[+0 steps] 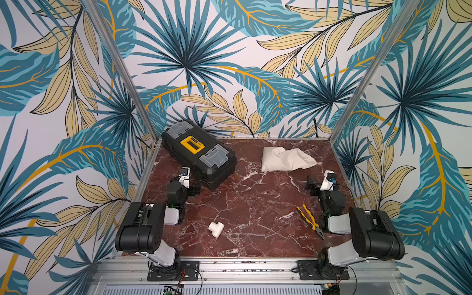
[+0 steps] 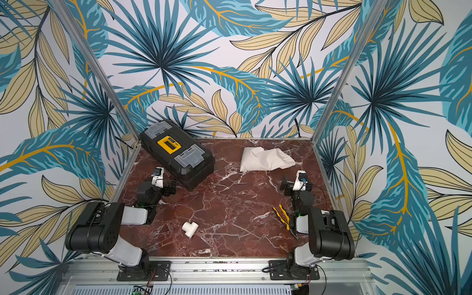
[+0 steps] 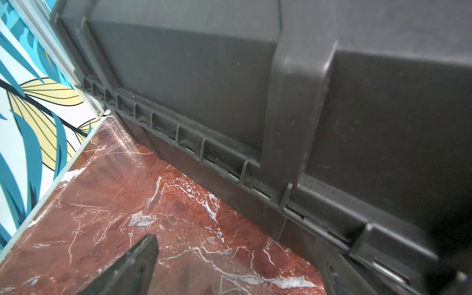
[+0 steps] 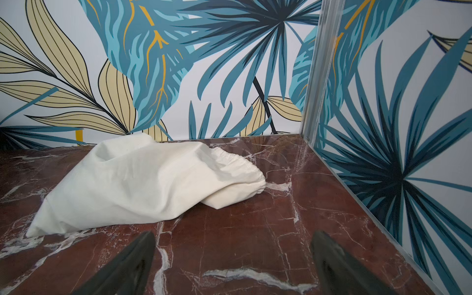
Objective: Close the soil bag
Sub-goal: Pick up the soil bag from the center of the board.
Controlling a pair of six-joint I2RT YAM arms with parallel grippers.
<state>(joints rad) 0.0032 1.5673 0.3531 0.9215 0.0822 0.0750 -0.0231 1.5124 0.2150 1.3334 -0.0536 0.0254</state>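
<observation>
Two spread, empty claws: left claw by the toolbox, right claw facing the open-mouthed bag, seemingly to cinch it.

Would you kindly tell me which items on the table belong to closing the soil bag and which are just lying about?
Belongs to the job:
- soil bag, lying on its side

Just lying about:
- black toolbox
- white T-shaped pipe fitting
- yellow-handled pliers

place: robot lab test cell | signs: left arm and right arm mounted on aluminium rail | leaf-print panel walls | red marble-look tabletop
</observation>
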